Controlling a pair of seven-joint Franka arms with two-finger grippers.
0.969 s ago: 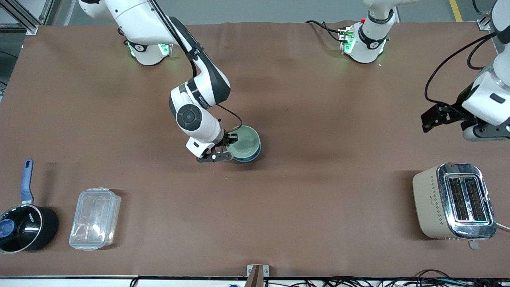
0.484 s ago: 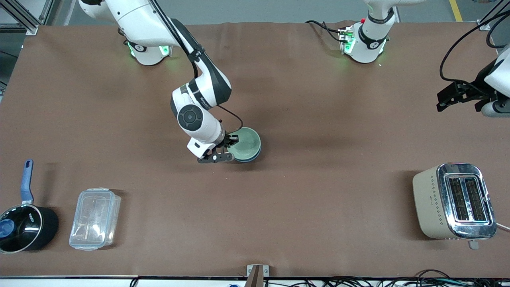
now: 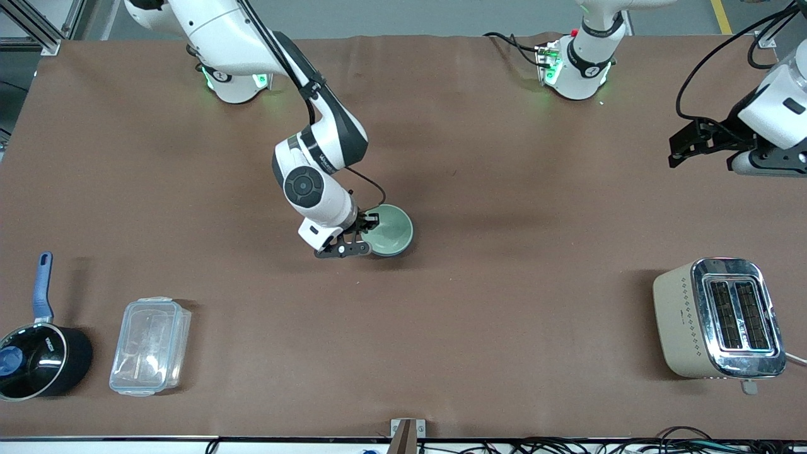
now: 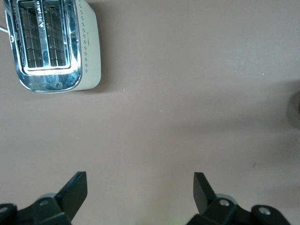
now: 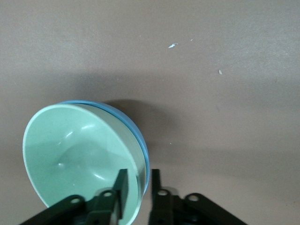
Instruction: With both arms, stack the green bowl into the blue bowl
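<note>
The green bowl sits nested in the blue bowl mid-table. In the front view it hides the blue bowl almost wholly. In the right wrist view the green bowl shows a thin blue bowl rim around one side. My right gripper straddles the stacked rims, one finger inside the green bowl, one outside the blue. The jaws are slightly apart with small gaps to the rims. My left gripper is wide open and empty, up over bare table at the left arm's end.
A beige and chrome toaster stands near the front at the left arm's end. A clear lidded plastic box and a black pot with a blue handle stand near the front at the right arm's end.
The green bowl has settled lower into the blue bowl, so the blue edge no longer shows in the front view. The left gripper moved away from the toaster.
</note>
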